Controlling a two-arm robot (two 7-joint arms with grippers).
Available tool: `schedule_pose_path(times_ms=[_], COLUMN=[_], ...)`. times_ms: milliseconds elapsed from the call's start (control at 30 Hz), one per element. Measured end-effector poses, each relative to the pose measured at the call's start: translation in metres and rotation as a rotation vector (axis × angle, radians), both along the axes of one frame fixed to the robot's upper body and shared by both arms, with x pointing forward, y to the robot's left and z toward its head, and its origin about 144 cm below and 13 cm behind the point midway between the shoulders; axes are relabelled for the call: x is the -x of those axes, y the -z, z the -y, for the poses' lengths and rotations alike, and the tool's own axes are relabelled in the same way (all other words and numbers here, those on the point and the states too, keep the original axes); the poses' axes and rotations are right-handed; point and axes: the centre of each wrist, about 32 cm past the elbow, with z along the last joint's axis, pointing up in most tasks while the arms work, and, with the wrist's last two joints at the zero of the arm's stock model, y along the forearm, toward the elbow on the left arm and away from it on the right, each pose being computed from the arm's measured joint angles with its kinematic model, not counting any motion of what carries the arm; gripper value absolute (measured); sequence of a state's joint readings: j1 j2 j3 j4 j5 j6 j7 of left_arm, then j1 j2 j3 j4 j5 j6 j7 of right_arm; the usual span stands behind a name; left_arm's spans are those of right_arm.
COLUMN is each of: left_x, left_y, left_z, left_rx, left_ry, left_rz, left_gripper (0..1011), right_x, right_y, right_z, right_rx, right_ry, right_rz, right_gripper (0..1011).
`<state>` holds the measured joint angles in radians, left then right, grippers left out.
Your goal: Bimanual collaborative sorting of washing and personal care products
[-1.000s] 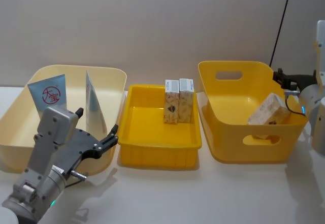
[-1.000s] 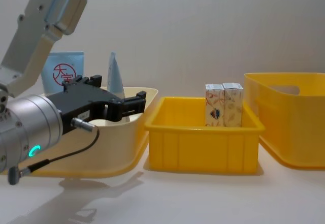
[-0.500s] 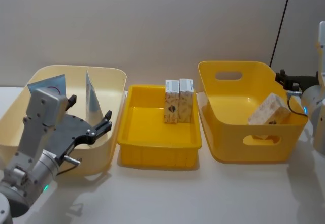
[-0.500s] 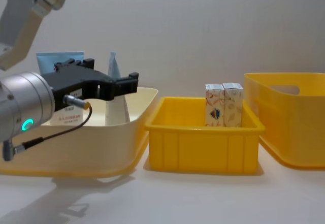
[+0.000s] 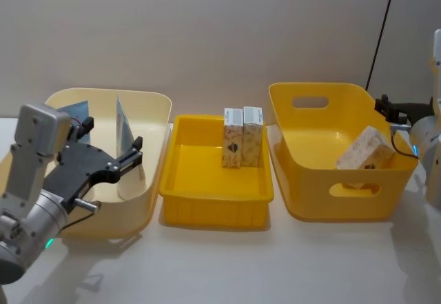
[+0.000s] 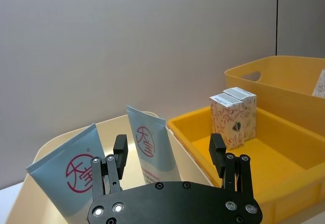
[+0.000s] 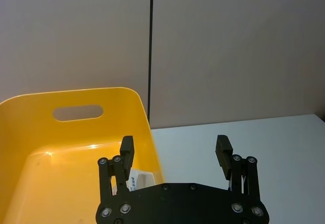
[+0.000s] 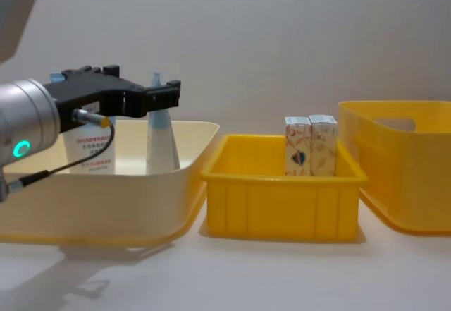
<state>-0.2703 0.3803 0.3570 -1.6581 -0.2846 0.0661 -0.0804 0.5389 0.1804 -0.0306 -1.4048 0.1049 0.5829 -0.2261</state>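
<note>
Plain grey wall behind a smooth white desk [image 5: 275, 262]. Three glossy plastic containers stand in a row across it.

Toward the left edge I see a rounded cream tub [image 5: 155, 111]. Inside it, a flat light-blue tube [image 6: 71, 168] with a red circle logo stands tilted near the far wall. A narrower light-blue pack [image 6: 150, 148] with the same logo stands upright beside it.

Mid-desk is a shallow rectangular yellow tray [image 5: 213, 194]. Two small cream cartons [image 5: 242, 136] with patterned print stand upright in it, side by side and touching, against its far wall.

Toward the right edge is a deep yellow tub [image 5: 310, 200] with oval handle slots. A third carton [image 5: 365, 150] lies tilted against its right wall.

The left gripper [image 5: 112, 134] hangs over the cream tub with its black fingers spread wide, holding nothing and pointed at the narrower pack. The right gripper [image 7: 174, 144] sits at the yellow tub's right rim, also spread wide and empty.
</note>
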Motion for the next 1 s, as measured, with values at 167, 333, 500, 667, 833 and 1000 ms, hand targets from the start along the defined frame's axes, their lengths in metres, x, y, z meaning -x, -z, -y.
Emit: schedule_pose_path(times_ms=[167,333,500,667,833,1000], left_x=[0.003,0.005,0.005,0.0,-0.008,-0.017], left_y=[-0.004,-0.005,-0.003,0.0,0.005,0.008], left_z=[-0.006,-0.01,-0.011,-0.012,-0.011,-0.011], left_rx=[0.003,0.013,0.024,0.035,0.044,0.05], left_ry=[0.008,0.031,0.05,0.062,0.069,0.069], left_rz=[0.004,-0.009,-0.029,-0.052,-0.076,-0.094], left_gripper=[1000,1000,1000,999,1000,1000], right_x=[0.0,0.0,0.0,0.0,0.0,0.0], right_y=[0.0,0.0,0.0,0.0,0.0,0.0], right_z=[0.0,0.0,0.0,0.0,0.0,0.0], right_rx=[0.0,0.0,0.0,0.0,0.0,0.0], right_ry=[0.0,0.001,0.0,0.0,0.0,0.0], right_rz=[0.0,-0.001,-0.001,-0.001,-0.001,-0.001], right_gripper=[1001,1001,1001,1001,1001,1001])
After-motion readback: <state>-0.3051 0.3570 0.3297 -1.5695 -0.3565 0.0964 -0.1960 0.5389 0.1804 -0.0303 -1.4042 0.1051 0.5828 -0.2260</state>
